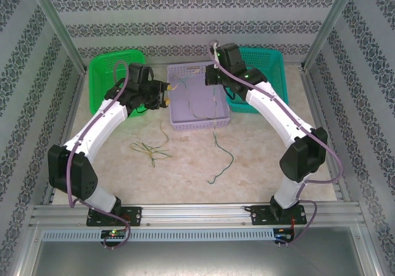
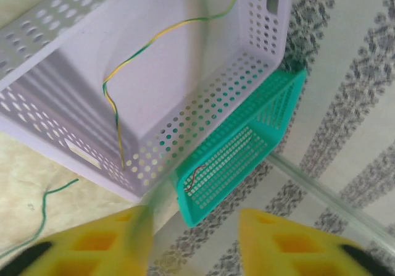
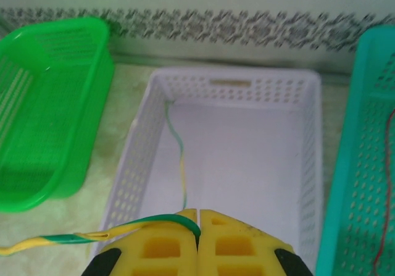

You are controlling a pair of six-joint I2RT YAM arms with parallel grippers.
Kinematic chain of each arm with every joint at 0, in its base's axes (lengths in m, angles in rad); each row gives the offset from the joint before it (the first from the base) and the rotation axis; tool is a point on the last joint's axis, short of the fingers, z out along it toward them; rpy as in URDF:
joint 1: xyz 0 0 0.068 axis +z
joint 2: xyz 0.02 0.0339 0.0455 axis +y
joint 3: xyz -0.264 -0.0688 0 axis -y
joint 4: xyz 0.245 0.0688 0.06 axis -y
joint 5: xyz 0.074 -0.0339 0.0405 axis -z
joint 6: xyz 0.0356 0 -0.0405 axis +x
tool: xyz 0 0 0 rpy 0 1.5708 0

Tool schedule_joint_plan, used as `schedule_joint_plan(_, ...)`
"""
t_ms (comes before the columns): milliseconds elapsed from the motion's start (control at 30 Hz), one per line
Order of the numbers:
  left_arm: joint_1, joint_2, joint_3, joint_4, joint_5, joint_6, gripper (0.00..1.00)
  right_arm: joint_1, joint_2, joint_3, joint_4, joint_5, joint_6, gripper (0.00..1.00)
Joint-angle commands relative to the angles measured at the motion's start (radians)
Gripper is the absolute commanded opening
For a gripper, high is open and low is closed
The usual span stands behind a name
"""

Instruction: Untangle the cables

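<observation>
My right gripper pressed together, pinching yellow-green cable over lavender basket. From pinch, one leg runs left toward left gripper, other drops far-side into basket. Left gripper spread, seems empty. Loose cables on tabletop, near-left; left arm nearer.

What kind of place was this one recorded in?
Probably a purpose-built robot test cell, not a real room: patterned wall panels framed by aluminium posts, a left arm and right arm bolted to a rail, and plastic baskets with loose cables on the table.
</observation>
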Motion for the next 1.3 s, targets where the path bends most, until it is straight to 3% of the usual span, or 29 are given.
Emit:
schedule_joint_plan(0, 0.036, -0.027, 0.073, -0.116, -0.07, 0.077, 0.56, -0.035, 0.035, 0.044, 0.104, 0.059, -0.104, 0.0)
schedule_joint_plan(133, 0.064, -0.085, 0.214, -0.301, -0.25, 0.261, 0.66, -0.072, 0.077, 0.071, 0.111, 0.061, -0.135, 0.0)
schedule_joint_plan(333, 0.096, -0.158, 0.213, -0.345, -0.305, 0.365, 0.65, -0.106, 0.16, 0.122, 0.192, 0.059, -0.105, 0.0)
schedule_joint_plan(767, 0.108, -0.29, 0.008, -0.207, -0.248, 0.389, 0.54, -0.137, 0.292, 0.113, 0.422, 0.034, -0.014, 0.0)
schedule_joint_plan(933, 0.105, -0.271, 0.002, -0.139, -0.192, 0.396, 0.51, -0.165, 0.28, 0.0, 0.535, 0.034, 0.076, 0.0)
schedule_joint_plan(1267, 0.088, -0.282, -0.033, -0.127, -0.203, 0.385, 0.49, -0.186, 0.288, 0.16, 0.539, 0.042, 0.108, 0.0)
